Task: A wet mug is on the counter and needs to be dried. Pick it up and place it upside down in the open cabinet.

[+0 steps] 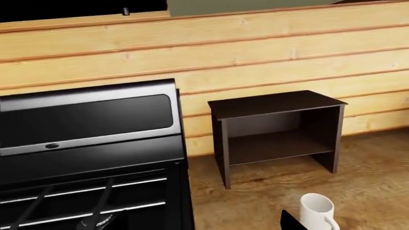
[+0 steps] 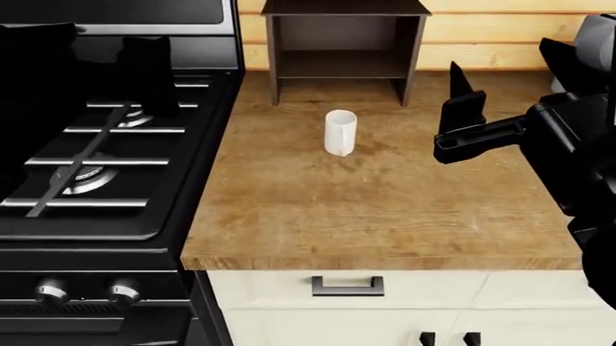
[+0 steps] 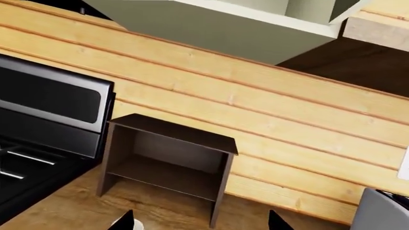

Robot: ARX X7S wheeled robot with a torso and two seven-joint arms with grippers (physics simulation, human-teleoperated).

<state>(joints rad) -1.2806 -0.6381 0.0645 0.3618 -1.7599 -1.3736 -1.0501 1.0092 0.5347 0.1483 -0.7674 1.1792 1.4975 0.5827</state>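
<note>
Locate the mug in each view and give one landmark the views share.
Head view: mug upright mid-counter, in front of the cabinet.
Left wrist view: mug near the bottom edge, right of centre.
Right wrist view: only a white sliver at the bottom edge, probably the mug.
Shared landmark: the cabinet.

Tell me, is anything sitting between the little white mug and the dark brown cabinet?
No. In the head view only bare light-brown wooden counter lies between the small white mug and the dark brown open cabinet.

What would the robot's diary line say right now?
mug: upright on counter, untouched | cabinet: empty | right hand: open, right of mug | left hand: above stove
</note>
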